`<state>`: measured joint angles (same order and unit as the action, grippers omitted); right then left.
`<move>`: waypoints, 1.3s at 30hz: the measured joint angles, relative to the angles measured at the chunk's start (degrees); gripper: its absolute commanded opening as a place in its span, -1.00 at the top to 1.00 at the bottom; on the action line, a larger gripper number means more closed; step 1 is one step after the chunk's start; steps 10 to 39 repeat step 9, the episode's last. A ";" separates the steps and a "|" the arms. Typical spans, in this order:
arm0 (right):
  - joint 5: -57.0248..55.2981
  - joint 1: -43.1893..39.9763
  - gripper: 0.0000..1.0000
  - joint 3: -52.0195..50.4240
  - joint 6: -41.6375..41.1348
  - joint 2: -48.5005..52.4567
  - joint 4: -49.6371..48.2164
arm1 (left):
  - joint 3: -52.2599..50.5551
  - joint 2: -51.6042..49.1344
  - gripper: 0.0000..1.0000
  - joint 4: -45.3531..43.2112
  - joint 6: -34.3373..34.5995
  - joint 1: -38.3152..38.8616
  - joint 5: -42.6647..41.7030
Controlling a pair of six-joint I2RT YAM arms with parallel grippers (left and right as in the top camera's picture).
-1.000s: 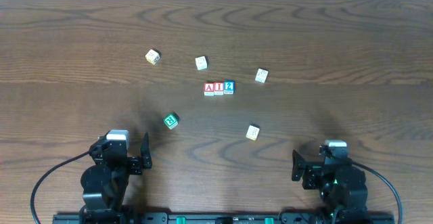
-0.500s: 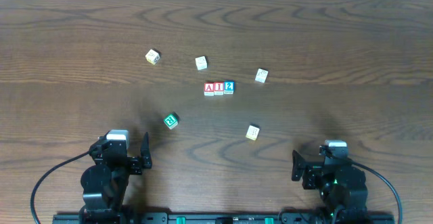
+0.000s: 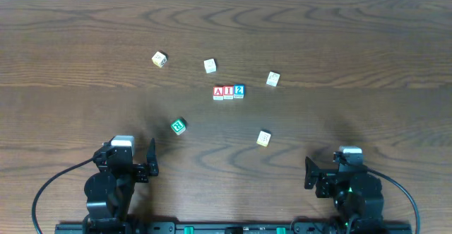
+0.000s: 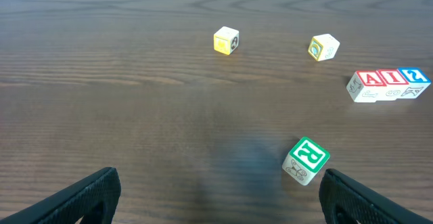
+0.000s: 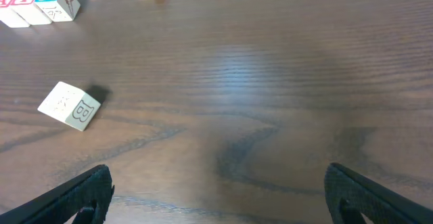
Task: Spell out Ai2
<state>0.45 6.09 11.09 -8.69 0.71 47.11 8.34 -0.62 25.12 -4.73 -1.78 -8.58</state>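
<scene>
Three blocks sit touching in a row at the table's middle: a red A block, a red I block and a blue 2 block. The row also shows in the left wrist view and at the top left of the right wrist view. My left gripper is open and empty near the front left edge. My right gripper is open and empty near the front right edge. Both are far from the row.
Loose blocks lie around: a green block, a yellow-faced block, a white block, a block at the right, and a pale B block.
</scene>
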 measured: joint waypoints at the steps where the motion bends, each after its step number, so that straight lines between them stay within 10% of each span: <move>1: 0.00 -0.02 -0.98 0.00 0.00 0.00 0.00 | 0.00 0.00 -0.91 0.00 0.00 0.00 0.00; 39: 0.00 -0.02 -0.99 0.00 0.00 0.00 0.00 | 0.00 0.00 -0.90 0.00 0.00 0.00 0.00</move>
